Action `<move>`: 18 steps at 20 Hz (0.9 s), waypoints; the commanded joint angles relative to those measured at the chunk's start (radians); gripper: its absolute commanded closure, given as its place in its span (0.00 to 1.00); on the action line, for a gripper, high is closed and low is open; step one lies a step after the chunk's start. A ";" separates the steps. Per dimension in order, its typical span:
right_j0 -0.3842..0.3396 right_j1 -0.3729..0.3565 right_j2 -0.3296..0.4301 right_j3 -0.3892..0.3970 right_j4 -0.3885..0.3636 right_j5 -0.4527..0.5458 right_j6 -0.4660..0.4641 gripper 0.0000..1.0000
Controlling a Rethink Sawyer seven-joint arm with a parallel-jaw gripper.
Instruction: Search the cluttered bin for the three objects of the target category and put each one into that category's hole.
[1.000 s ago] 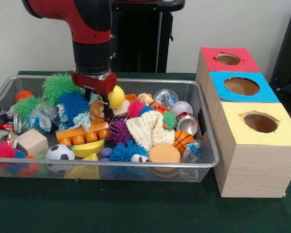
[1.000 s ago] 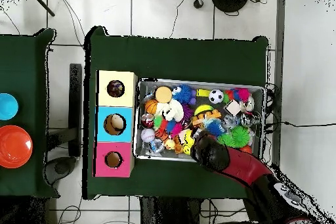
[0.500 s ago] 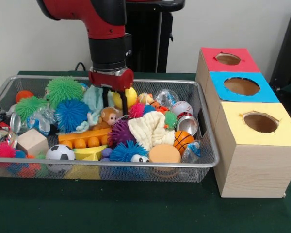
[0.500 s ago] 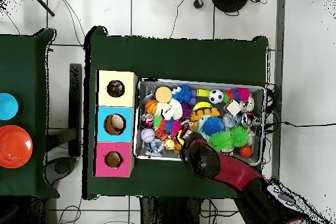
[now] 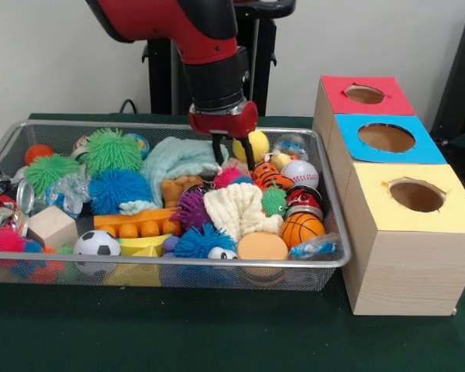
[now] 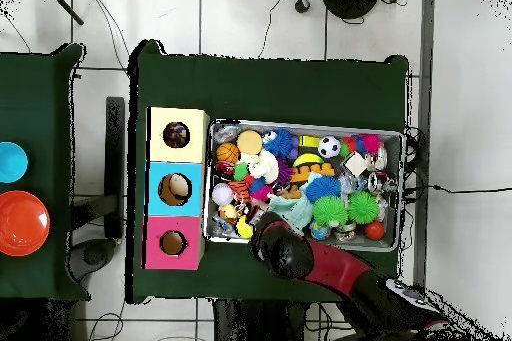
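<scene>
bright, even indoor light with no harsh glare. a soft shadow lies under the wire bin (image 5: 325, 256) on the green table (image 5: 217, 333). small toys look slightly soft.

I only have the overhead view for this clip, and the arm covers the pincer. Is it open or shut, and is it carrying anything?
Observer: In the front view the pincer is open; its two black fingers hang apart with nothing gripped between them.
Operator: Are the tips down in the toys?
Observer: They reach about to the top of the pile, just above a pink spiky ball; I cannot tell if they touch it.
Operator: Anything close behind it?
Observer: A yellow ball sits right behind the pincer, partly hidden by one finger.
</scene>
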 commanded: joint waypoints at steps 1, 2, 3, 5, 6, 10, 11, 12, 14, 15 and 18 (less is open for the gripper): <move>0.003 0.126 0.156 0.078 0.047 0.108 0.170 0.00; 0.003 0.132 0.156 0.073 0.048 0.107 0.167 0.00; 0.002 0.135 0.154 0.073 0.046 0.105 0.166 0.00; 0.004 0.138 0.152 0.072 0.047 0.102 0.165 0.00; 0.003 0.143 0.153 0.070 0.045 0.098 0.165 0.00; 0.007 0.166 0.153 0.067 0.038 0.069 0.168 0.00; 0.008 0.170 0.153 0.067 0.037 0.062 0.170 0.00; 0.010 0.173 0.151 0.067 0.036 0.056 0.172 0.00; 0.016 0.177 0.146 0.064 0.035 0.049 0.174 0.00; 0.022 0.171 0.140 0.068 0.036 0.046 0.177 0.00; 0.060 0.127 0.095 0.077 0.045 0.032 0.190 0.00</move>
